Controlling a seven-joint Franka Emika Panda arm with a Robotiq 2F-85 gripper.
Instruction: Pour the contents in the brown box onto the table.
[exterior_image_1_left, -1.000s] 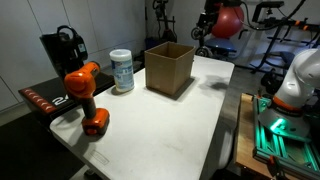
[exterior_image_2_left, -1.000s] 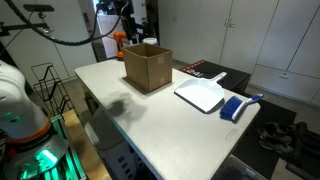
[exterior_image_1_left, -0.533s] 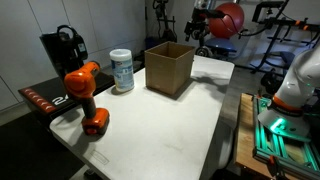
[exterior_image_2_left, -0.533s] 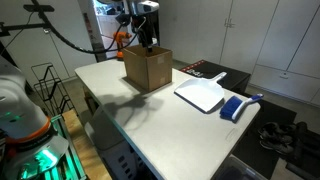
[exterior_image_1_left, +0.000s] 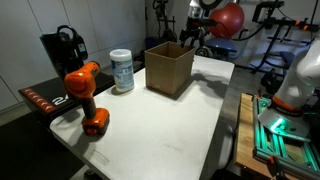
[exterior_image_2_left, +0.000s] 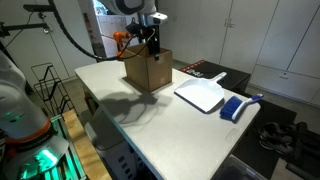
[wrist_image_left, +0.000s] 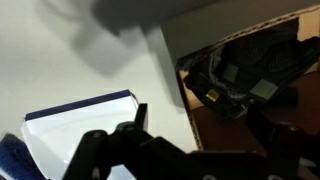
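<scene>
we judged the brown box (exterior_image_1_left: 168, 68) light but stiff and the contents (wrist_image_left: 245, 75) floppy, so the gripper (exterior_image_2_left: 150, 48), jaws apart and empty, was best placed to pinch one wall at the rim.

a: where do you have open room?
b: the near half of the table (exterior_image_1_left: 160, 135) is bare to the right of the drill, so you can sweep there freely.
a: and around the box (exterior_image_1_left: 169, 68)?
b: its top is open, so you can come in from above. on one side the canister (exterior_image_1_left: 122, 71) stands near its wall and the drill (exterior_image_1_left: 85, 95) sits past that. it's tight there.
a: the opposite side?
b: a white dustpan (exterior_image_2_left: 202, 96) and a blue thing (exterior_image_2_left: 233, 107) lie flat there. you can pass over them.
</scene>
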